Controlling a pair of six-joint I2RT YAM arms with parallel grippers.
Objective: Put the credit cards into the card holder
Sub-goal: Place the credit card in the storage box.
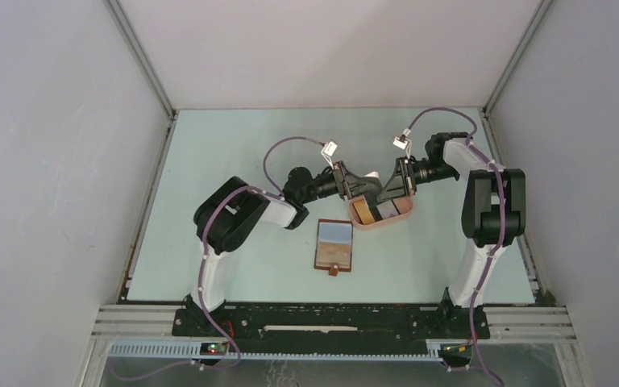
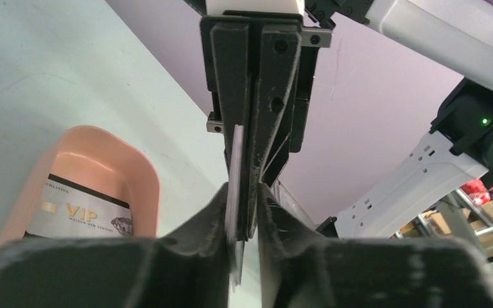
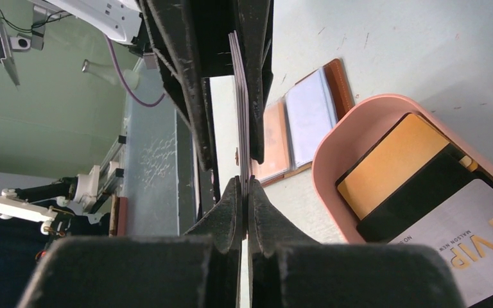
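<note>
A few thin credit cards stand edge-on together between the two grippers, above the pink tray (image 1: 403, 216). My right gripper (image 3: 244, 183) is shut on the cards' near edges. My left gripper (image 2: 244, 192) faces it from the other side. Its jaws stand a little apart around the cards (image 2: 235, 179) and the right gripper's fingertips. More credit cards lie in the tray (image 3: 334, 138): a yellow one (image 3: 398, 157), a black one (image 3: 417, 199) and a grey VIP one (image 3: 475, 247). The brown card holder (image 1: 334, 246) lies open and flat on the table in front of the tray.
The pink oval tray (image 2: 103, 138) sits under both grippers at mid-table. The arms reach in from either side and meet (image 1: 377, 187) above it. Grey walls enclose the table on three sides.
</note>
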